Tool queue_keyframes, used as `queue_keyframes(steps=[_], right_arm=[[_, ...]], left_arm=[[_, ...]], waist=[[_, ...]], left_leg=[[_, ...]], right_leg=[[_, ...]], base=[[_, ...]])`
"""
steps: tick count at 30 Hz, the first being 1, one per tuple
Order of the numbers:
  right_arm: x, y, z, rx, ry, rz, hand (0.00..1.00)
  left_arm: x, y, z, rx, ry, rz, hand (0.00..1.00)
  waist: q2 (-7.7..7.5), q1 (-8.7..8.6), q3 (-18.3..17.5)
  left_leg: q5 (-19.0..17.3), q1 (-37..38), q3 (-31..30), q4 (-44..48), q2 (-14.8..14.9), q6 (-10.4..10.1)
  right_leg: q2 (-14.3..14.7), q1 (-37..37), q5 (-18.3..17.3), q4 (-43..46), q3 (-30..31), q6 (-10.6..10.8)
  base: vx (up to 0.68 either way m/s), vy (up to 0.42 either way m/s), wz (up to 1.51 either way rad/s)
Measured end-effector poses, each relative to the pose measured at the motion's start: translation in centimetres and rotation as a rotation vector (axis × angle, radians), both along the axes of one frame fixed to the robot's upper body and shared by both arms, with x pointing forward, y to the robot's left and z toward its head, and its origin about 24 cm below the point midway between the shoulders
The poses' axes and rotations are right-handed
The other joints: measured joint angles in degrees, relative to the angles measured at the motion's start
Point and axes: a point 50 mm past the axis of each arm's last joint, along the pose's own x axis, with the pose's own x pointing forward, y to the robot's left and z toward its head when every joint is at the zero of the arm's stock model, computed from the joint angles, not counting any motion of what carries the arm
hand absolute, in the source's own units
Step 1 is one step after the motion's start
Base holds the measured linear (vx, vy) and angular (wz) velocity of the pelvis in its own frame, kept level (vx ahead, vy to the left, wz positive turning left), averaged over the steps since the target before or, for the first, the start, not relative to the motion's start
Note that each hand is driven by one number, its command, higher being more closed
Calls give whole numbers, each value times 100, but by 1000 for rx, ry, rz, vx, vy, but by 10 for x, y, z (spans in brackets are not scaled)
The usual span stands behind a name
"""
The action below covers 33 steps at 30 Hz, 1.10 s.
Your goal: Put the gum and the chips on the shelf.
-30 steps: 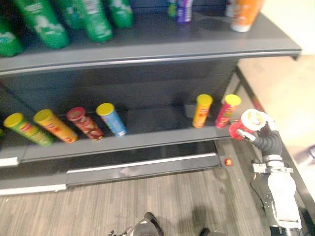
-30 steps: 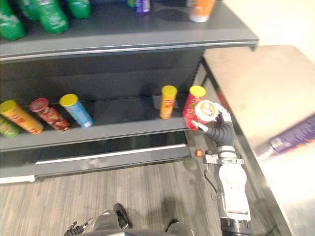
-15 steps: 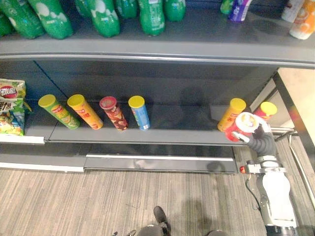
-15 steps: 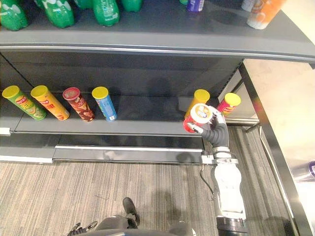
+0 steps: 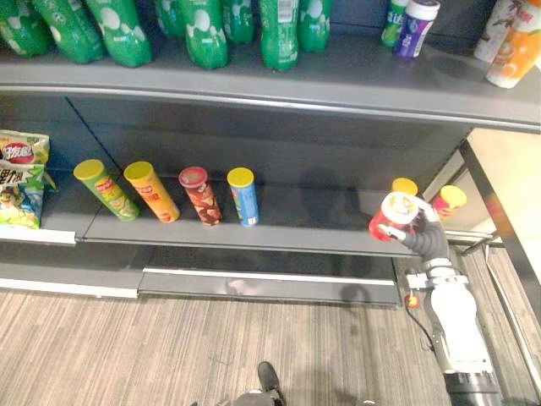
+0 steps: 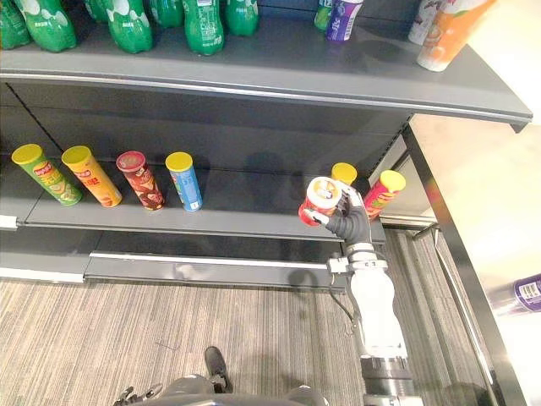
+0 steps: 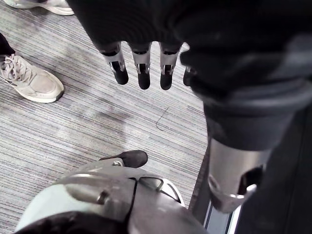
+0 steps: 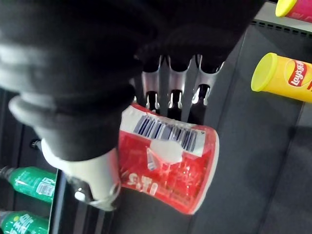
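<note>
My right hand [image 5: 420, 233] is shut on a red chips can [image 5: 390, 216] with a white lid, holding it tilted at the front edge of the lower shelf [image 5: 254, 237]. The right wrist view shows my fingers [image 8: 173, 97] curled round the red can [image 8: 168, 168], barcode side up. Right behind it stand an orange can [image 5: 404, 185] and a pink can [image 5: 447, 200], both yellow-lidded. Two small gum bottles, a green one [image 5: 394, 21] and a purple one [image 5: 417, 27], stand on the upper shelf [image 5: 279, 85]. My left hand [image 7: 141, 68] hangs over the floor with straight fingers.
Several chips cans [image 5: 194, 194] stand in a row on the lower shelf's left half, with snack bags [image 5: 19, 182] at the far left. Green bottles [image 5: 203, 30] line the upper shelf, orange and white bottles [image 5: 513, 38] at its right end. A person's shoe [image 7: 29, 83] is on the floor.
The camera has shifted, so the shelf sits differently in view. My right hand with the red can has moved left, in front of the orange can.
</note>
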Motion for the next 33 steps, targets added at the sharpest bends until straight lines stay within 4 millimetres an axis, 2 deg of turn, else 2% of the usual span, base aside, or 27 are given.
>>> queue_keyframes(steps=[4,9,17,25,28,29,33], right_arm=[[6,3,11,-2,-40,13,100],[8,10,41,4,-161,57,100],[16,20,64,1,-238,132,100],[26,30,95,-44,-325,172,100],[37,35,104,-44,-334,186,100],[49,35,108,-37,-312,176,100],[66,34,118,-5,-292,158,100]], left_arm=[[0,-1,0,-9,-3,-6,0],[0,-1,0,-13,-1,-36,0],[-2,2,0,-3,10,-56,0],[-11,4,0,4,38,-72,0],[-14,5,0,7,46,-73,0],[-14,6,1,9,48,-77,0],[-14,7,1,11,47,-80,0]], waist=[[0,4,-3],[-9,2,-10],[-87,-9,-104],[-135,5,-152],[-158,15,-172],[-170,18,-180],[-188,42,-194]], left_leg=[[79,-35,-15,-9,17,18],[137,-38,94,-18,64,10],[247,-37,215,-23,149,-36],[328,-45,197,-26,207,-102],[332,-57,199,-26,205,-101],[333,-59,199,-26,197,-101],[334,-103,178,-26,189,-99]], right_leg=[[77,74,0,-227,9,0],[134,63,-2,-362,151,-3],[237,42,-77,-504,336,-118],[279,16,-117,-484,365,-72],[284,-21,-115,-473,437,-74],[286,-25,-115,-474,471,-74],[291,-49,-114,-488,472,-75]], base=[[-21,-99,1],[-24,-69,-11],[-38,-52,-10],[-49,5,0],[-31,46,-5],[-19,45,1],[-9,40,4]])
